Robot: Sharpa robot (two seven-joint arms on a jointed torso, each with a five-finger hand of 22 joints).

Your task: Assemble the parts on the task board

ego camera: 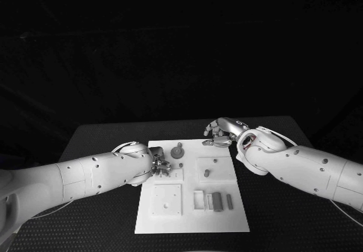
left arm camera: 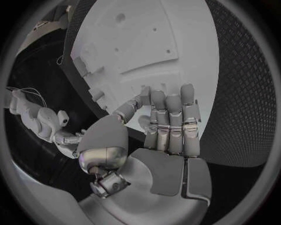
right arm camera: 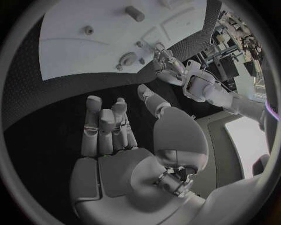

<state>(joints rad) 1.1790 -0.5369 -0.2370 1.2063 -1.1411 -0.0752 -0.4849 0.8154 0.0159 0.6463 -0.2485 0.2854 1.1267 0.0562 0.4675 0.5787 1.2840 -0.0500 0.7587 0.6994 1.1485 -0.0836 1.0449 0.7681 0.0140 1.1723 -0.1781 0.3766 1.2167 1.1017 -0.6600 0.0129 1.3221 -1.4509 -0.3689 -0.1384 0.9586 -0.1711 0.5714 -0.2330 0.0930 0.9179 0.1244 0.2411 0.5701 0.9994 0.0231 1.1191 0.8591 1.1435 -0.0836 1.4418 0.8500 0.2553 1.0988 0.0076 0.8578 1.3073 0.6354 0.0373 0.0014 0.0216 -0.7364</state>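
Observation:
The white task board (ego camera: 227,220) lies in the middle of the black table. At its far end stands a round grey disc with a peg (ego camera: 178,152), with a small peg (ego camera: 181,165) and a short cylinder (ego camera: 205,171) nearby. Several grey bars (ego camera: 217,201) lie toward the near end. My left hand (ego camera: 159,166) hovers at the board's left edge beside the disc; its fingers (left arm camera: 170,124) are partly closed and seem to hold a small piece. My right hand (ego camera: 219,133) is at the board's far right corner, fingers (right arm camera: 105,126) loosely bent over bare table, holding nothing.
A raised square block (ego camera: 166,199) with holes sits at the board's near left. In the right wrist view the board (right arm camera: 70,56) carries the disc (right arm camera: 129,59), small peg (right arm camera: 88,30) and cylinder (right arm camera: 135,13). Black table (ego camera: 98,136) surrounds the board.

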